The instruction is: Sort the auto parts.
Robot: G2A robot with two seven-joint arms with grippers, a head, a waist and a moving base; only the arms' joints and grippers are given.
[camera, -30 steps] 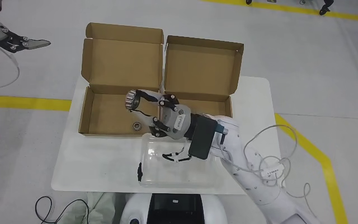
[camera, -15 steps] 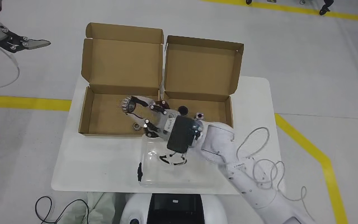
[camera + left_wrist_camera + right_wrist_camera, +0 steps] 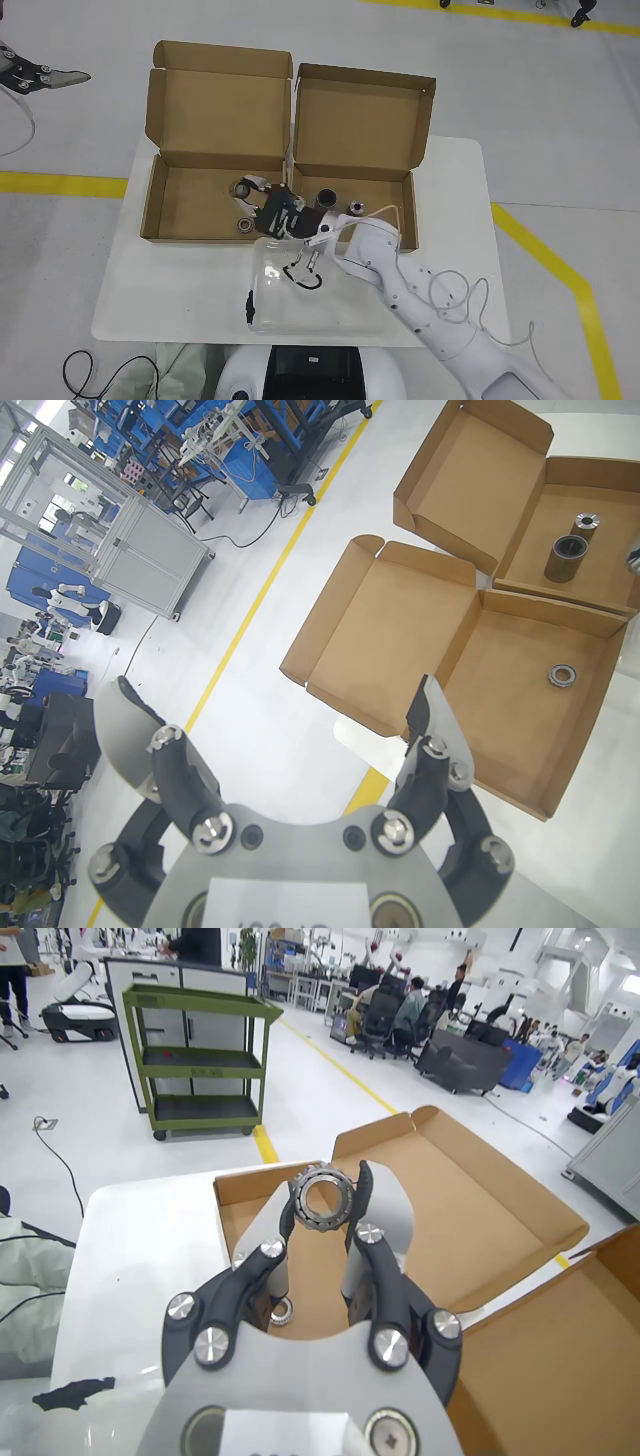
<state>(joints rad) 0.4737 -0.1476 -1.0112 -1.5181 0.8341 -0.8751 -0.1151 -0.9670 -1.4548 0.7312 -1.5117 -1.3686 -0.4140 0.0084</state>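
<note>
While the right claw (image 3: 325,1200) pinches a bearing (image 3: 322,1224) by its outer rim at the very fingertips, it hangs over the left box (image 3: 190,200), toward that box's right side. A loose bearing (image 3: 243,224) lies on the box floor just nearer and looks well below the claw. The right box (image 3: 385,195) holds two cylinders (image 3: 326,198), both upright. The left claw (image 3: 272,690) is wide open and empty, off the desk (image 3: 450,200) over the floor to the far left, so it is not a factor.

Risks, as judged:
- The grip is tip-only on a rounded, roller-studded rim. The bearing could twist or slip out early if the wrist tilts or jerks.
- Release from this height: the bearing likely bounces or rolls, may strike the loose bearing, or end up on edge against a wall.
- The claw sits near the shared wall between the boxes. A drift right before opening puts the bearing in with the cylinders, which would be the wrong sort.
- Lowering straight down near the loose bearing could press a finger onto it or shove it.
- The forearm crosses the near box wall and the clear tray (image 3: 360,300). Dropping the arm could catch the cardboard edge and drag the box.
</note>
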